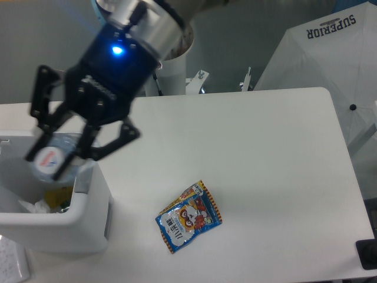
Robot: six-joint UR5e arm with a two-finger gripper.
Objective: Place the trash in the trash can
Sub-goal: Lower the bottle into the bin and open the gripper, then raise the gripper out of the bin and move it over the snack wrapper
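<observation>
My gripper (52, 158) hangs over the white trash can (88, 230) at the left, shut on the clear plastic bottle (54, 158). The bottle is tilted, its white cap end facing the camera, above the can's opening. The other piece of trash, a flat blue-orange cartoon snack packet (188, 216), lies on the white table (271, 153) to the right of the can, apart from the gripper.
Inside the can lie a yellow item (59, 197) and some crumpled white material. A white canopy printed SUPERIOR (330, 53) stands beyond the table's right side. A dark object (366, 253) sits at the table's bottom right corner.
</observation>
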